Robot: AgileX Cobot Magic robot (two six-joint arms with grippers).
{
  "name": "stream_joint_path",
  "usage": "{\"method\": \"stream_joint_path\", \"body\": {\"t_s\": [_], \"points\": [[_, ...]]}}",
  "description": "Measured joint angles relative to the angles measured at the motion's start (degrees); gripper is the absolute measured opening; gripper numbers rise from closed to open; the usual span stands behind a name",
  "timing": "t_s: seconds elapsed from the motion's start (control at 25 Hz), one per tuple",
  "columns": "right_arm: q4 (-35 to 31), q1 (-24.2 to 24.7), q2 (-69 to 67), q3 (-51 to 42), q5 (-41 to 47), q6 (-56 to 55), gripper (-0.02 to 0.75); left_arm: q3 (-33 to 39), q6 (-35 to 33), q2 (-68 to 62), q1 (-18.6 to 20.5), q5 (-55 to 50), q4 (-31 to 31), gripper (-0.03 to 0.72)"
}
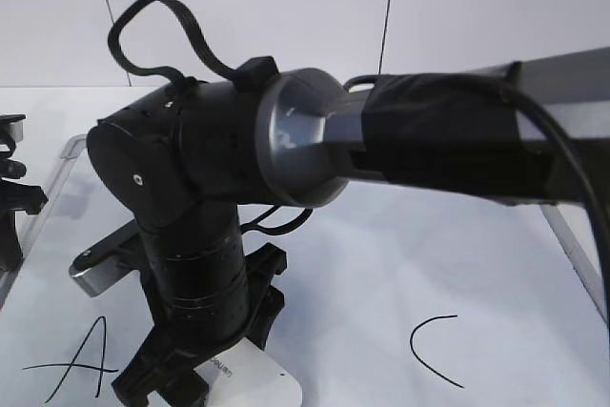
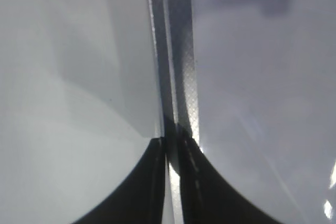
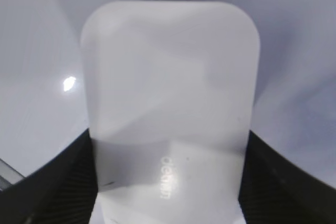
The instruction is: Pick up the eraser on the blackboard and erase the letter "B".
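Note:
My right gripper (image 1: 205, 378) has reached across to the lower left of the blackboard (image 1: 400, 264) and points down at it. It is shut on the white eraser (image 1: 262, 378), which rests on or just over the board. In the right wrist view the eraser (image 3: 168, 66) fills the space between the right gripper's black fingers (image 3: 168, 137), grey lettering facing the camera. The letter "A" (image 1: 81, 359) is to the left of the eraser and "C" (image 1: 434, 350) to the right. The letter "B" does not show; the arm and eraser cover the spot between them. My left gripper (image 2: 170, 140) is shut and empty.
The left gripper (image 1: 14, 188) hangs at the far left by the board's grey frame (image 1: 59, 171); that frame (image 2: 178, 51) runs straight ahead in the left wrist view. The frame's right side (image 1: 572, 245) lies under the right forearm. A white wall stands behind.

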State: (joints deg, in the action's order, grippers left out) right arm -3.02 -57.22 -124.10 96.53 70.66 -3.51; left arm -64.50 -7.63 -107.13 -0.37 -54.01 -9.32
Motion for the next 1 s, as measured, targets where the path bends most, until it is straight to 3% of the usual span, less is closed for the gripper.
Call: {"method": "stream_joint_path", "body": {"t_s": [0.4,0.8,1.0], "points": [[-2.8,5.8,0.0,0.0,0.3,0.5,0.526,0.0,0.0,0.0,0.0,0.0,0.0,0.051],[-2.7,18.9,0.0,0.2,0.3,0.5,0.526,0.0,0.0,0.0,0.0,0.0,-0.1,0.051],[-2.7,20.3,-0.1,0.7,0.5,0.5,0.526,0.0,0.0,0.0,0.0,0.0,-0.2,0.051]]}}
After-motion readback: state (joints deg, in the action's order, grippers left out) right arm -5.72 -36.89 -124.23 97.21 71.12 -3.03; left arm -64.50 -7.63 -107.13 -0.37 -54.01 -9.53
